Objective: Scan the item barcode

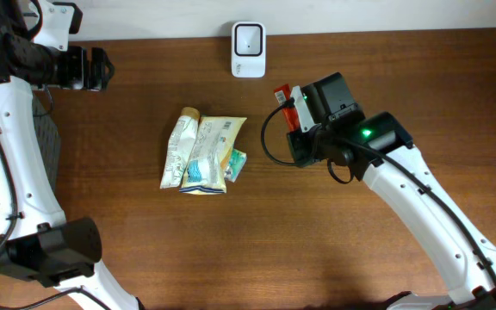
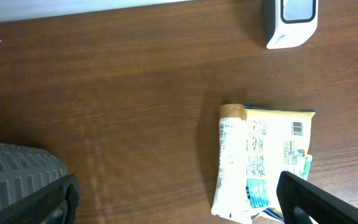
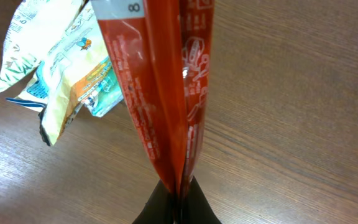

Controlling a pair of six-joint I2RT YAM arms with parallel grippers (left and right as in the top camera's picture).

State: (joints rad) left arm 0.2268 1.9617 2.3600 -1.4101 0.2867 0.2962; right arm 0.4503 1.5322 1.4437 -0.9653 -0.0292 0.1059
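The right fingers [image 3: 160, 211] are clamped on 1 end of a red packet [image 3: 166, 93], held at 3 o'clock of the pale snack packets [image 1: 201, 153] lying on the table [image 1: 317, 250]. A white scanner [image 1: 248, 49] stands at the table's 12 o'clock edge. The left fingers [image 2: 23, 186] stand wide apart, holding nothing.

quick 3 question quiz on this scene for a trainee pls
1. True or false: the right gripper is shut on the red packet.
2. In the overhead view, where is the scanner relative to the pile of packets? A) nearer the top edge B) nearer the bottom edge C) under it
3. Fill in: the left gripper is ____ and holds nothing.
Key: 1 true; 2 A; 3 open
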